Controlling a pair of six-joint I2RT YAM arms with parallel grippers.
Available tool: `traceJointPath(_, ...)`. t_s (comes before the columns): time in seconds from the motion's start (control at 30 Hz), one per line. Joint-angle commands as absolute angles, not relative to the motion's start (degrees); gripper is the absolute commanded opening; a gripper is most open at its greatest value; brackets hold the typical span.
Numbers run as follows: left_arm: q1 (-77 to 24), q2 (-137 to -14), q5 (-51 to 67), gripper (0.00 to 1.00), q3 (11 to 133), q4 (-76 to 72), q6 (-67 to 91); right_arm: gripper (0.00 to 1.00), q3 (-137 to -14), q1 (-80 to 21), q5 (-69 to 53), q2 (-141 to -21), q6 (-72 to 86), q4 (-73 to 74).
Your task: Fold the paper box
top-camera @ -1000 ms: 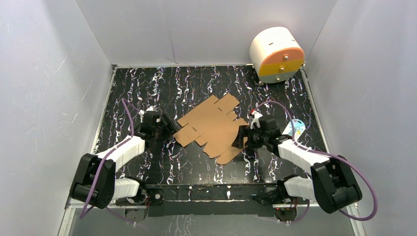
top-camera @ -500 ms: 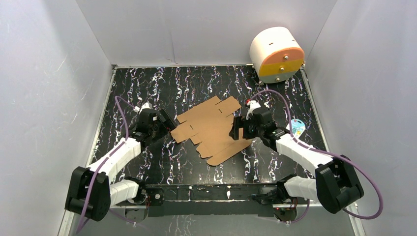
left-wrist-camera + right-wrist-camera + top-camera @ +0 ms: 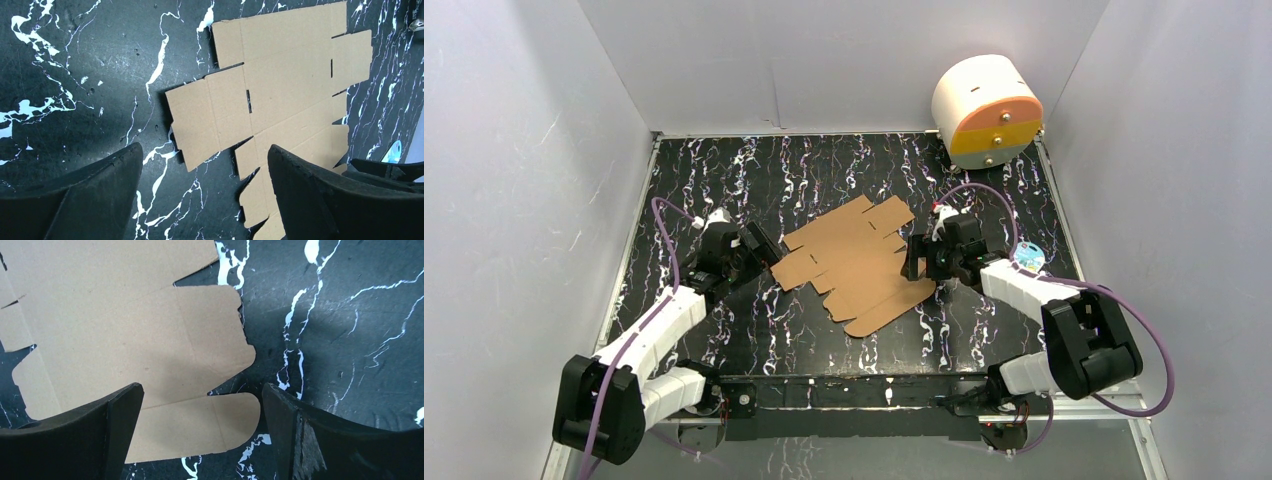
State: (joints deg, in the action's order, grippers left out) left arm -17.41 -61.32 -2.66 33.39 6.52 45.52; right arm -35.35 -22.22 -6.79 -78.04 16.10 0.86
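A: Left gripper (image 3: 204, 155)?
B: Jaws wide apart, holding nothing; it stands at the left edge of the paper box (image 3: 859, 262).
A: Right gripper (image 3: 201, 390)?
B: Jaws likewise apart and empty, over the sheet's right edge and its rounded flaps.
A: The item itself?
B: Plain brown corrugated card; a flat die-cut sheet, creased, slotted, unfolded. Lies mid-table (image 3: 824, 170), between both grippers.
A: Markings?
B: Small blue tag (image 3: 1027, 255) beside the right arm; print too small to read.

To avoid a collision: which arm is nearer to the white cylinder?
Right. The right arm ends at the paper box's right edge, below the white cylinder in the top view; the left arm ends at the box's left edge, farther away.
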Motion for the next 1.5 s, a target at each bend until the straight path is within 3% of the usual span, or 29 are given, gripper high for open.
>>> traceJointPath(0.0,-17.12,-59.96,-3.69,0.93,34.22,8.07,44.16,0.99,-33.45,-22.25,-9.89,-76.71,16.00,1.78)
traceJointPath(0.47,-17.12,-63.38,-2.36,0.93,36.42,6.55,43.15,0.96,-25.74,-33.08,-14.36,-68.03,26.44,4.64)
traceJointPath(0.73,-16.03,-66.70,-1.63,0.93,40.26,4.32,41.61,0.98,-31.35,-33.79,-7.84,-62.56,21.95,3.80)
traceJointPath(1.47,-8.79,-92.61,14.06,0.87,52.47,-7.63,40.06,0.91,-57.73,-30.68,-12.69,-102.60,20.45,-21.82)
